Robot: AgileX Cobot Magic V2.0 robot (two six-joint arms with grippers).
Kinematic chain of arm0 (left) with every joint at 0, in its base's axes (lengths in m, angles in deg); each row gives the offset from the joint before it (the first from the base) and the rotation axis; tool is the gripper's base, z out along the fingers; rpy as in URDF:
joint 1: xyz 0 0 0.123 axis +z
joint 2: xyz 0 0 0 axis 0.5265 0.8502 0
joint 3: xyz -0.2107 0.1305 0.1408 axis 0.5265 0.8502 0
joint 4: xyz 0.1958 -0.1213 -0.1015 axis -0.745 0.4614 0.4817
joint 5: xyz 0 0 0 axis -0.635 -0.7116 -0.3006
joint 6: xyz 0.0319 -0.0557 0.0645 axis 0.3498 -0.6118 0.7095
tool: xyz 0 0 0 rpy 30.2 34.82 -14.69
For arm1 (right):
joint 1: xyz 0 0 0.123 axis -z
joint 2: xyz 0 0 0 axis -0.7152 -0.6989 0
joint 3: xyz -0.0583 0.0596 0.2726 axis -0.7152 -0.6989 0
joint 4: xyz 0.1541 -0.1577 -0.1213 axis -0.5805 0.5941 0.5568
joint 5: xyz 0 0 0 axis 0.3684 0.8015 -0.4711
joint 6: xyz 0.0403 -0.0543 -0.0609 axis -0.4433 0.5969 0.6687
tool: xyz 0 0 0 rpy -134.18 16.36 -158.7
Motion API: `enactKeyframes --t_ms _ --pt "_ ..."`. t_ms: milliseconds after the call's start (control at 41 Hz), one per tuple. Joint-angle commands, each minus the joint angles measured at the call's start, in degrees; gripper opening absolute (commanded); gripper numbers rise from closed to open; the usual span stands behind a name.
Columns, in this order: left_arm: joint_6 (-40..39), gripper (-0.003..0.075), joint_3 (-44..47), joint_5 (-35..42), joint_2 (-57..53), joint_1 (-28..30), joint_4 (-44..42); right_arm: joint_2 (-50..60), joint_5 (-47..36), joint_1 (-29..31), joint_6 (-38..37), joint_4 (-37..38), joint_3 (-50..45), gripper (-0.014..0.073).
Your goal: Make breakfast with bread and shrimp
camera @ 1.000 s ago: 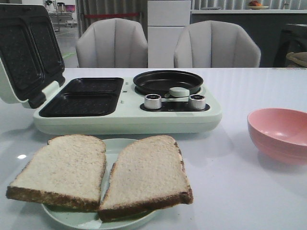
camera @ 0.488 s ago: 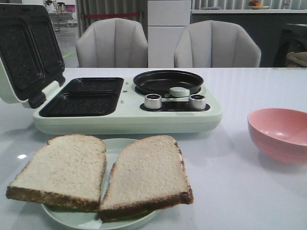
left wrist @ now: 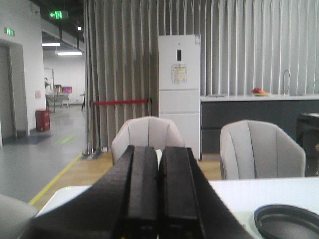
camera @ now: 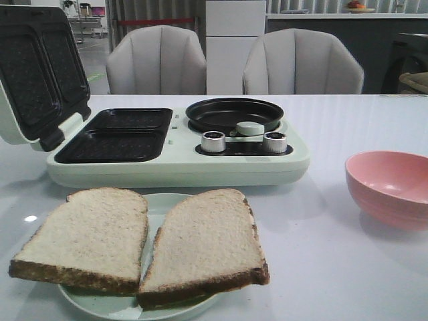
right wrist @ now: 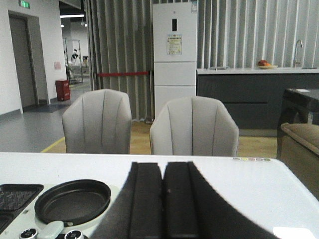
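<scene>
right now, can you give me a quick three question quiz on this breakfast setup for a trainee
1. True or false: the lid of the sandwich maker is open.
2. How many slices of bread lie on the plate? A) one B) two C) three
3. Fill in: the left pincer and the right pincer both have their fingers ____.

Key:
1. True. The lid stands raised at the left end, both grill wells bare.
2. B. The two slices lie side by side on the pale green plate and overhang its rim.
3. Shut. In each wrist view the fingers are pressed together with nothing between them.
</scene>
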Motion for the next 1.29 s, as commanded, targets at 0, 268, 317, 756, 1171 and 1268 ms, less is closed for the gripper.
enactKeyframes --t_ms 0,268,317,756,1171,1268 --pt "-0.41 0.0098 -6.46 -3.67 5.71 -0.06 -0.25 -5.04 1.32 -0.01 0.27 0.04 5.25 0.0016" --pt "-0.41 0.0098 -6.97 -14.48 15.26 -0.06 -0.25 -15.28 11.97 -0.01 0.27 0.04 6.97 0.0016" --pt "-0.41 0.0098 -6.37 -16.43 16.53 -0.06 0.00 -16.95 13.16 -0.01 0.27 0.04 6.97 0.0016" --pt "-0.41 0.0245 -2.23 -17.97 22.65 -0.06 2.73 -27.66 15.85 -0.01 0.27 0.00 6.97 0.0148" --pt "2.16 0.0660 -2.23 -16.31 22.88 -4.13 2.61 -28.11 15.78 -0.01 0.27 0.12 6.97 0.0529" --pt "5.85 0.0655 -2.23 -15.00 22.88 -8.82 2.24 -28.11 15.78 -0.01 0.27 0.12 6.97 0.0529"
